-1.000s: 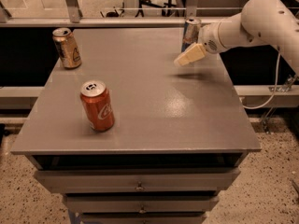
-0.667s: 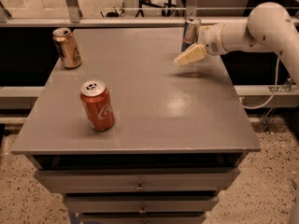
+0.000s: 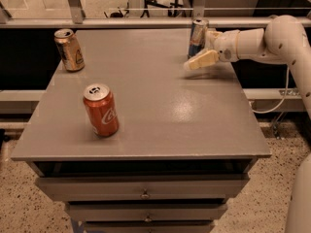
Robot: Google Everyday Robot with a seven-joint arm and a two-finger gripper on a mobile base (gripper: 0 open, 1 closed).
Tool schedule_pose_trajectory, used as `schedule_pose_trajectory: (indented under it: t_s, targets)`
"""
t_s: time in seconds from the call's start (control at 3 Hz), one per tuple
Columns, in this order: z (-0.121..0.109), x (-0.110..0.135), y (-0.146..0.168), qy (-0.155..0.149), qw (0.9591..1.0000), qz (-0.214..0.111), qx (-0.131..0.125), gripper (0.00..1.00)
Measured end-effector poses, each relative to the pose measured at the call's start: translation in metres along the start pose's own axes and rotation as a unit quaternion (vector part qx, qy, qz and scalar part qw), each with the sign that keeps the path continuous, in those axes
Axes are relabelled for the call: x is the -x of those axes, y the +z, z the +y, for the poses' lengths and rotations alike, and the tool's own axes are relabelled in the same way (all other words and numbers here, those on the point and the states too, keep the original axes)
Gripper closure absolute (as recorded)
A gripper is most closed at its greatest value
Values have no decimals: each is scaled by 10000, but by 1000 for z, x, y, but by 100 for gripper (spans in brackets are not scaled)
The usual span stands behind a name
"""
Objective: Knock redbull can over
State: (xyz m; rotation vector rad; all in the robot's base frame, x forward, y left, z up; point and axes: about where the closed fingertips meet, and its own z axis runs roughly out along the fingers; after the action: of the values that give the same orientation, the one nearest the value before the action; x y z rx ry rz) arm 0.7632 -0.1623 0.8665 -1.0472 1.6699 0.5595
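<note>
The redbull can (image 3: 197,38), slim, blue and silver, stands upright at the far right edge of the grey table (image 3: 160,106). My gripper (image 3: 201,58) is right beside it, on its right and front side, reaching in from the right on the white arm (image 3: 272,38). A cream part of the gripper lies low over the table just in front of the can's base. I cannot tell whether it touches the can.
A red cola can (image 3: 101,109) stands upright at the front left of the table. A gold can (image 3: 68,49) stands at the far left corner. A metal rail (image 3: 146,22) runs behind the table. Drawers sit below the front edge.
The arm's elbow has swung further right and the gripper has shifted only slightly beside the redbull can. The can still stands upright. The other cans have not moved.
</note>
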Motion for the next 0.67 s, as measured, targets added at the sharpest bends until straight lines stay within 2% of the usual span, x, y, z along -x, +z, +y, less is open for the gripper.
schedule_pose_trajectory:
  t_s: [0.33, 0.67]
  targets:
    - [21, 11, -6, 149, 9965, -533, 622, 0]
    - [59, 33, -5, 192, 9873, -870, 1312, 0]
